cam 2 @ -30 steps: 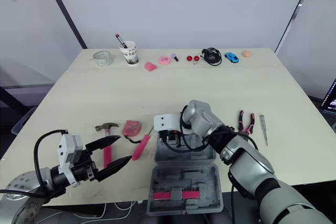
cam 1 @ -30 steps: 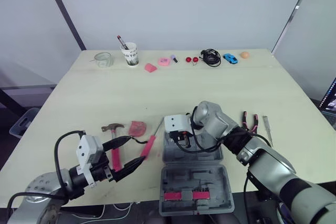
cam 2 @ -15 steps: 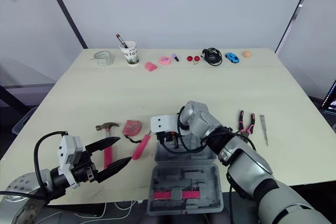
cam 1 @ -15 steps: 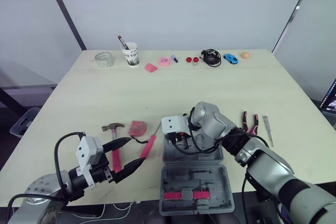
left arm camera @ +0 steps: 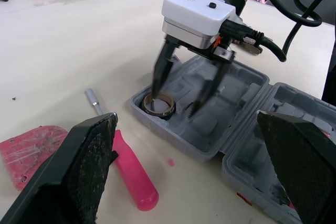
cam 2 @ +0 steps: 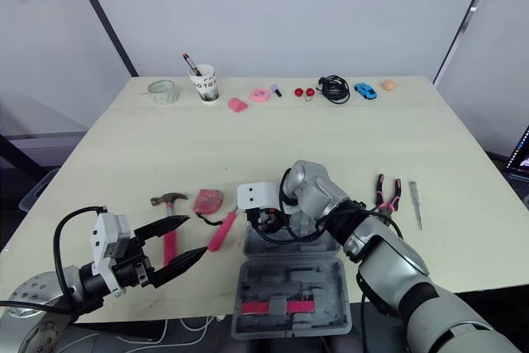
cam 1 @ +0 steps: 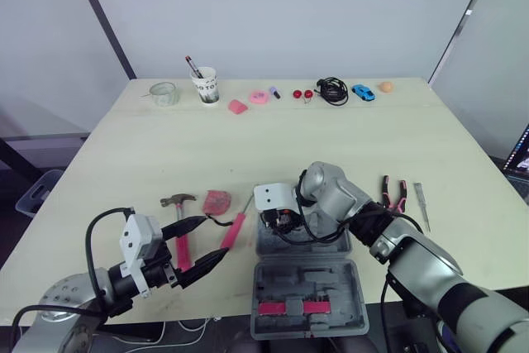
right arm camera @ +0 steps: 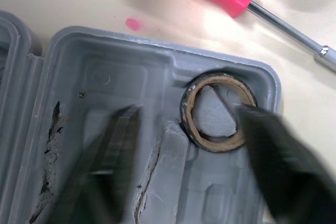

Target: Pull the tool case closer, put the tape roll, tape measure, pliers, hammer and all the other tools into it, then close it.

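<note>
Where tape roll [right arm camera: 212, 145] hugs tool case [right arm camera: 105, 61] corner | right end effector [left arm camera: 176, 103] agape

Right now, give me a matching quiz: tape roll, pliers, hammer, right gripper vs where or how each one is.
1. tape roll
2. pliers
3. hammer
4. right gripper

A. on the table, right of the case
B. open, over the case
C. in a corner of the case
D. on the table, left of the case

Pairs: 1-C, 2-A, 3-D, 4-B
</note>
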Controlling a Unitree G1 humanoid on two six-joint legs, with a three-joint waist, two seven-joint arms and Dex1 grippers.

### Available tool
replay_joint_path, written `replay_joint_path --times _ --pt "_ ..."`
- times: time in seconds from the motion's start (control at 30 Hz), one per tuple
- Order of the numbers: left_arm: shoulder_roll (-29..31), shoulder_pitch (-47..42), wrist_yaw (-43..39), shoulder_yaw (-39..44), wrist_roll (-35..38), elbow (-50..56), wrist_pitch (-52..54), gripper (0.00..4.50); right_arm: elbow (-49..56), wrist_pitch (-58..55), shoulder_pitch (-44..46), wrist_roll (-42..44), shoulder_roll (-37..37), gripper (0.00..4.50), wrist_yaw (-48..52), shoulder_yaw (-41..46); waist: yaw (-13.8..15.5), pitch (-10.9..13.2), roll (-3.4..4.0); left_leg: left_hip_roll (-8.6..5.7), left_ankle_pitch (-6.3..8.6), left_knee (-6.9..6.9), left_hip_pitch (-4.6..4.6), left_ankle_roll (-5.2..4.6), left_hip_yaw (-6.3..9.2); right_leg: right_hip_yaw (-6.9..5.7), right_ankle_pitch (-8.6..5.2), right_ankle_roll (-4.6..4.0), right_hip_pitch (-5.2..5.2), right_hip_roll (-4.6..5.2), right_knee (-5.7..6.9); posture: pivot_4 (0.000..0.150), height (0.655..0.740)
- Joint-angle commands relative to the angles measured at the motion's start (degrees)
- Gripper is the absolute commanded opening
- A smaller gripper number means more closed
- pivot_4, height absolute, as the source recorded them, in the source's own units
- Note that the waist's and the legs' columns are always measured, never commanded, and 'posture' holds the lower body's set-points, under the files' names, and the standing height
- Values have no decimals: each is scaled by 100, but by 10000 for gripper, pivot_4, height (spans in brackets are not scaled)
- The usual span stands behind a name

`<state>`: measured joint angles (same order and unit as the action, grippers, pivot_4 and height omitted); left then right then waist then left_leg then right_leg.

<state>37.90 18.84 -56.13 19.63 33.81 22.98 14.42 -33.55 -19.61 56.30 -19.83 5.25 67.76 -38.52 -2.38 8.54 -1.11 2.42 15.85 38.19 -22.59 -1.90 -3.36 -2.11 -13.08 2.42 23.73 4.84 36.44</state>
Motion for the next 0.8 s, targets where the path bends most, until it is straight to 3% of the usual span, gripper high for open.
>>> replay_joint_path --times 0.03,0.23,0.4,0.5,0.63,0.8 --pt "16 9 -30 37 19 33 -63 45000 197 64 22 17 0 44706 -30 45 0 0 0 0 0 0 0 0 0 0 0 0 0 0 0 1500 7400" --pt "21 4 -37 36 12 29 -72 45000 518 -89 -45 275 48 44706 -144 380 0 0 -1 0 -1 1 0 1 1 0 0 0 0 -1 1 1500 7400" --pt "44 -49 -37 81 34 16 -68 45000 1124 -215 -519 916 27 44706 -532 1140 11 0 -1 2 -1 1 0 2 7 -6 0 0 -6 0 0 1500 7400" --pt "70 -88 -63 96 41 -17 -62 45000 1362 -140 -900 1241 35 37250 -744 1466 15 -1 -1 2 -1 2 0 2 10 -9 0 0 -8 0 0 1500 7400" --pt "102 -134 -110 84 39 -62 -59 45000 1329 411 -1253 1389 -35 19682 -1160 1612 7 0 0 0 -1 3 0 2 11 -9 0 0 -8 0 1 1500 7400" --pt "160 -223 -163 75 41 -143 -45 45000 1063 944 -1538 1524 -97 19682 -1464 1662 3 0 0 -1 -3 3 1 4 11 -9 0 0 -8 -5 3 1500 7400"
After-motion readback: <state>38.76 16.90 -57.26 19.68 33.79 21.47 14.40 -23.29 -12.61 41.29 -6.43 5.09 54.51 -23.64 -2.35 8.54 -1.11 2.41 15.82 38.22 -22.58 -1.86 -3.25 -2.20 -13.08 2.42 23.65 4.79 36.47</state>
